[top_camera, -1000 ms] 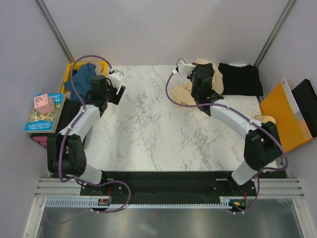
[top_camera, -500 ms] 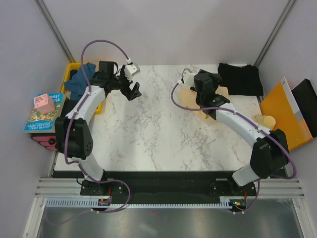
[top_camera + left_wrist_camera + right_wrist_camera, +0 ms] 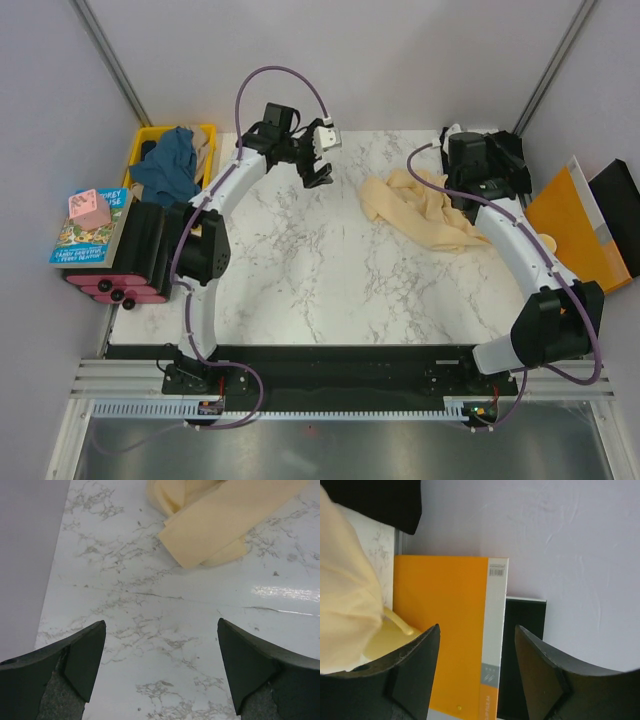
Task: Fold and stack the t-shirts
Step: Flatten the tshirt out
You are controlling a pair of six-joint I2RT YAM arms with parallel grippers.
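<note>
The pale cream-yellow t-shirt lies crumpled on the marble table, right of the middle. In the left wrist view a folded part of the cream t-shirt shows ahead of my open left gripper, which holds nothing. From above, the left gripper hangs over the table's back middle, left of that shirt. The black t-shirt lies at the back right, partly under my right gripper. The right gripper is open and empty. The teal-blue t-shirt sits bunched in the yellow crate.
An orange folder and a black flat thing lean beyond the table's right edge; the orange folder shows in the right wrist view. A book with a pink block lies left of the table. Walls close the back.
My right gripper opened, let go of the cream t-shirt and moved right over the black one. My left arm swung from the crate to the back middle, jaws opening wider.
</note>
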